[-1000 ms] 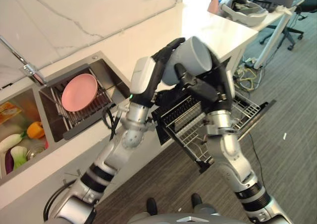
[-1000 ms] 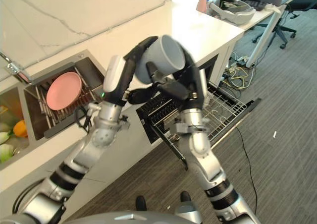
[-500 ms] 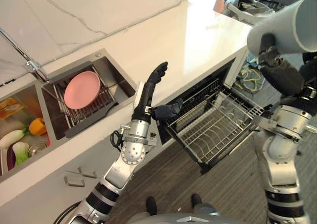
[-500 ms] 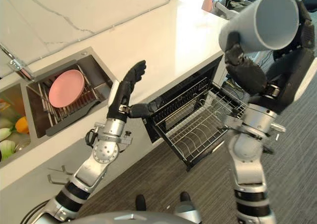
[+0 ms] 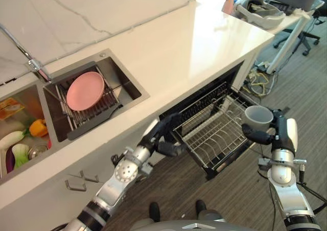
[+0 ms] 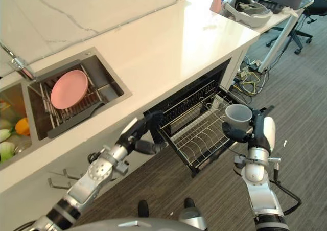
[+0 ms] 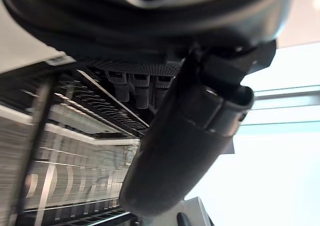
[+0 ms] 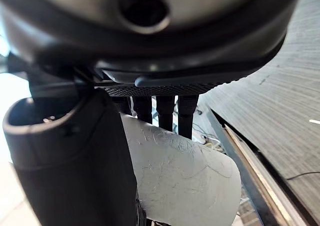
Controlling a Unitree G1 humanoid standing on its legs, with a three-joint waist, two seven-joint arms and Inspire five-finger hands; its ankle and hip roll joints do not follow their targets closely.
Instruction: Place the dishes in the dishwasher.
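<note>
Having swung down from overhead, now holding the grey cup [image 5: 258,117] upright, right robot hand [image 5: 267,135] curled round it, over the pulled-out dishwasher rack [image 5: 217,134] for loading, left robot hand [image 5: 164,135] open, empty, nearby.

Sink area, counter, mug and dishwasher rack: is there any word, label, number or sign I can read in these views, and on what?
None can be read.
Yellow packet in the sink: has print, too small and blurred to make out.
Grey mug in the right hand: plain.
Pink plate: plain.
Dishwasher rack: no markings.
</note>
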